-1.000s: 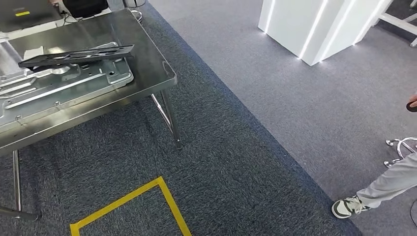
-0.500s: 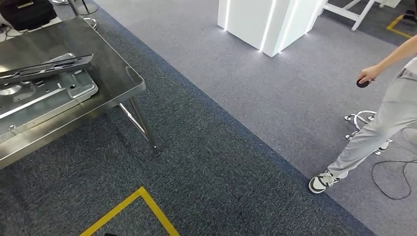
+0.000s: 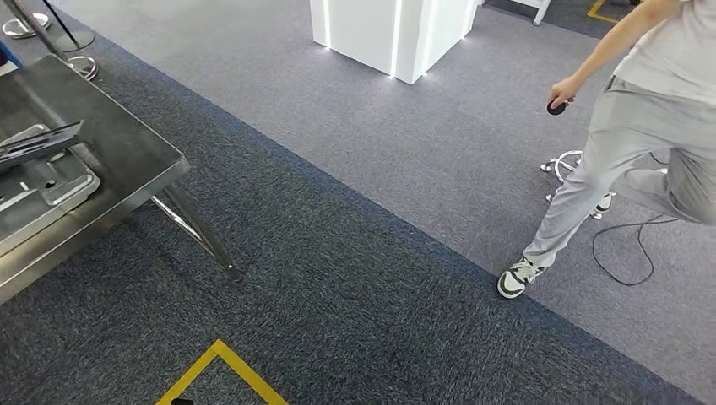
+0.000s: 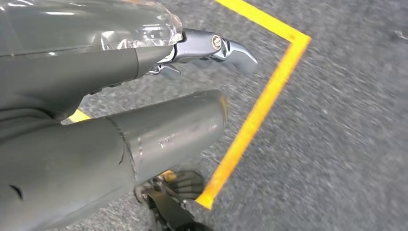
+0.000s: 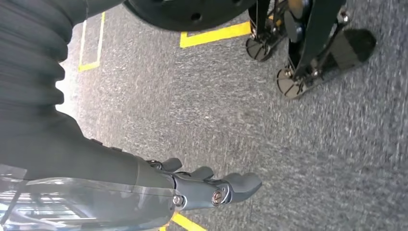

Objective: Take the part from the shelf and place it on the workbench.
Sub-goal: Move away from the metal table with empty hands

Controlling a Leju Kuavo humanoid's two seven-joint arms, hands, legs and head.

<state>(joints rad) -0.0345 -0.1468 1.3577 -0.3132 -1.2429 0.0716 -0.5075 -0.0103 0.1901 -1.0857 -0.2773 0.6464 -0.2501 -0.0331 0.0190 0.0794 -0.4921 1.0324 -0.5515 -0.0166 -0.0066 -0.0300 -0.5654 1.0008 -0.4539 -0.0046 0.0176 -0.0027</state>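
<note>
Steel workbench [image 3: 127, 160] sits at far left of head view; a dark long part [image 3: 38, 142] lies on it atop a silver stamped panel [image 3: 46, 181]; a person [image 3: 650, 101] stands far right on grey carpet, holding a small black object [image 3: 556, 108]; white lit pillar [image 3: 393, 29] at far centre; yellow floor tape [image 3: 221, 371] near bottom. Left hand [image 4: 144, 86] hangs over the carpet, fingers apart, empty; right hand [image 5: 192, 190] hangs likewise over carpet, fingers loosely extended, grasping nothing.
</note>
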